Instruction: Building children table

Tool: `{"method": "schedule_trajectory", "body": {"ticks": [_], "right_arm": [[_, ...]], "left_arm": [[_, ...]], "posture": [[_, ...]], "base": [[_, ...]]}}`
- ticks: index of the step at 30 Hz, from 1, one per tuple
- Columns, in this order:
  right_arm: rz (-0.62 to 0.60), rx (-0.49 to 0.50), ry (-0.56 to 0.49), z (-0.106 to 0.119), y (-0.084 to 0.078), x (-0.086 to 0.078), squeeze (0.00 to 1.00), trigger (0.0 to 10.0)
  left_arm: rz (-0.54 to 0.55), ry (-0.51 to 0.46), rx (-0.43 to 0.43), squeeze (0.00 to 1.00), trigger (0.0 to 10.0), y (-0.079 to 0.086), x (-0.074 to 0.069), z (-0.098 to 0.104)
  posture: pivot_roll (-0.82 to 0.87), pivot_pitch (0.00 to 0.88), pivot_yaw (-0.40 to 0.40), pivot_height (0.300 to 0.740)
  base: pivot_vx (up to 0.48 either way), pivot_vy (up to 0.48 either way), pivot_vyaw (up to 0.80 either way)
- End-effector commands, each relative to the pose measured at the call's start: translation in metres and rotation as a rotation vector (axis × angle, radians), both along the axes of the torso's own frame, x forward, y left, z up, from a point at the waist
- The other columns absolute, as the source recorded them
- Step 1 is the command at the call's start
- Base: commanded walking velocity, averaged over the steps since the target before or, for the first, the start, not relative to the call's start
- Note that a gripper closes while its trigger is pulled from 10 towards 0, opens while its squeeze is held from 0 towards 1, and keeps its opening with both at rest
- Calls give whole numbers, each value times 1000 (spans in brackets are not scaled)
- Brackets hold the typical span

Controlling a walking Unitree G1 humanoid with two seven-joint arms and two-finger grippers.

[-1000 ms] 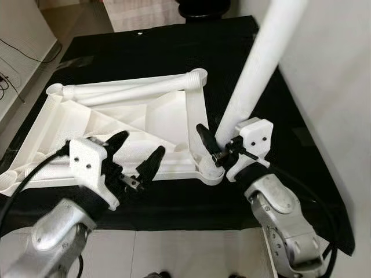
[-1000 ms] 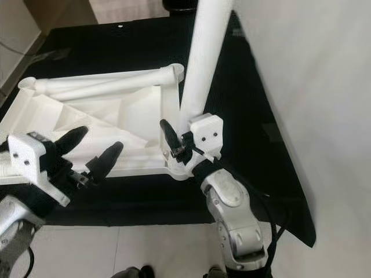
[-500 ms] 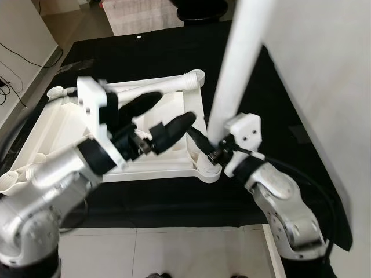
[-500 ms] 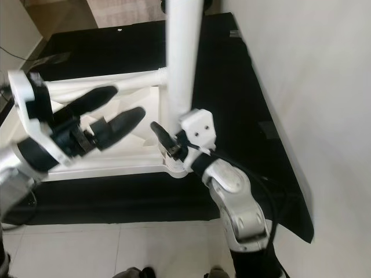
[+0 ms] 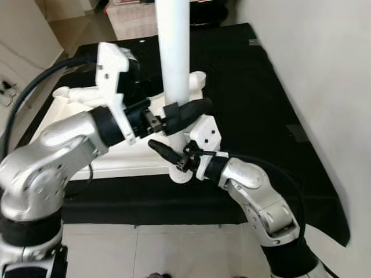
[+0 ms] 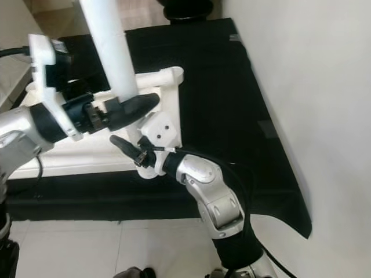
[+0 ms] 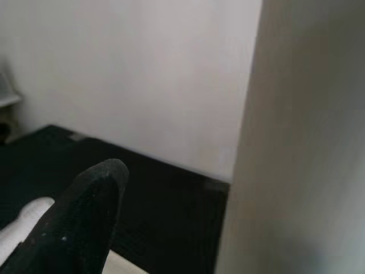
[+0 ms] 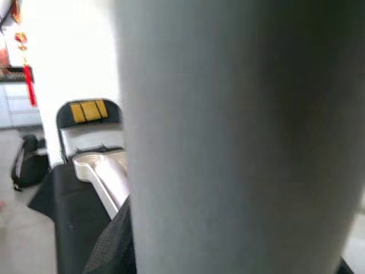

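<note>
The white children's table top (image 5: pixel 124 159) lies upside down on a black cloth. A long white table leg (image 5: pixel 174 58) stands nearly upright over the top's near right corner socket (image 5: pixel 181 174). My right gripper (image 5: pixel 171 148) is shut on the leg close to its base, with one black finger (image 5: pixel 164 151) showing in front. Higher up, my left gripper (image 5: pixel 184 110) is open and straddles the leg; in the left wrist view a gap shows between its finger (image 7: pixel 85 217) and the leg (image 7: pixel 296 142). Another leg (image 5: pixel 78 92) lies along the top's far edge.
The black cloth (image 5: pixel 243 87) covers a work table under the table top. A white wall (image 5: pixel 324 87) runs close along the right. Pale tiles (image 5: pixel 174 249) lie at the near edge, and a dark chair base (image 6: pixel 185 8) stands beyond the cloth.
My left arm rose from the near edge of the top and swung right until its fingers straddled the leg. The leg swung from leaning right to nearly upright. The camera shifted too.
</note>
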State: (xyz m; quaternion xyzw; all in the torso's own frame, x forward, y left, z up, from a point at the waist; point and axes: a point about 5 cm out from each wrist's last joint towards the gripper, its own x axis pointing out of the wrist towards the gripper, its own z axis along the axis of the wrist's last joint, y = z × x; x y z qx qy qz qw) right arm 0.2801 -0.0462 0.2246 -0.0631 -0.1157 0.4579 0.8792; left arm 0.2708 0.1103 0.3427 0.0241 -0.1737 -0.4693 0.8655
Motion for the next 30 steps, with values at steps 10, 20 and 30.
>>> {"method": "schedule_trajectory", "body": {"ticks": [10,20,30], "right_arm": [[125,-30,-54,8,13,-13,0,10000],[88,-117,-104,5,13,-5,0,10000],[2,-118,-50,7,8,12,0,10000]], "left_arm": [[11,-2,35,0,0,-6,16,4],[34,15,34,0,0,5,15,7],[-114,77,-18,0,0,6,10,10]], "posture": [[57,129,110,740],[67,103,102,740],[56,81,88,740]], "base": [[0,0,0],[0,0,0],[0,0,0]]}}
